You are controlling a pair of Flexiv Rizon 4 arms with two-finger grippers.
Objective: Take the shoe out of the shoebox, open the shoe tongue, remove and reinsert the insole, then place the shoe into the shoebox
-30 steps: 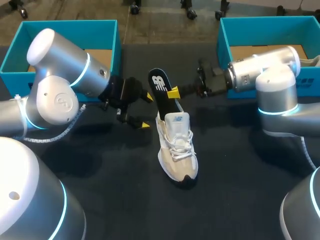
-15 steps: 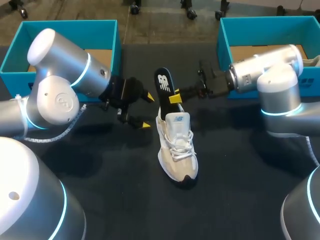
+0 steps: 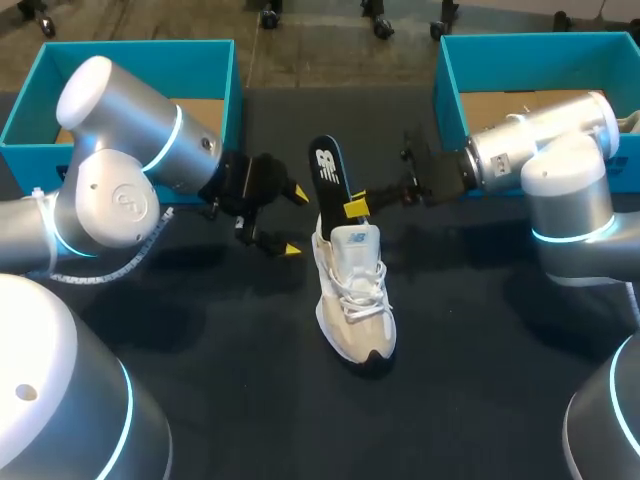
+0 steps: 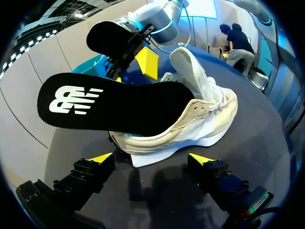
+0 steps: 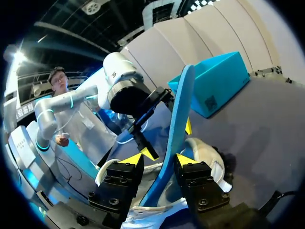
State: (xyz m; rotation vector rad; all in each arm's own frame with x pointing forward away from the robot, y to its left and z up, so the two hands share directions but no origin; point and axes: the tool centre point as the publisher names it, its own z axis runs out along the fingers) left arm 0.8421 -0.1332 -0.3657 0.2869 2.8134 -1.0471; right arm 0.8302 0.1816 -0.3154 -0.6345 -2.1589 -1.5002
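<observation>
A white and beige shoe [image 3: 355, 290] lies on the dark table, toe toward me. A black insole [image 3: 328, 170] with a blue underside stands up out of its heel opening. My right gripper [image 3: 355, 208] is open at the insole's lower part. In the right wrist view the insole [image 5: 176, 124] runs between the fingers of that gripper [image 5: 159, 160], with a gap on one side. My left gripper [image 3: 294, 221] is open just left of the heel. In the left wrist view the shoe [image 4: 200, 109] and insole [image 4: 119, 102] lie ahead of the gripper [image 4: 147, 160], untouched.
A teal shoebox [image 3: 140, 50] stands at the back left behind my left arm. A second teal shoebox [image 3: 530, 45] stands at the back right, behind my right arm. Dark tabletop stretches in front of the shoe.
My right gripper has opened off the insole and drawn back a little to the right. The insole has shifted slightly right and stays standing in the shoe. The left arm has not moved.
</observation>
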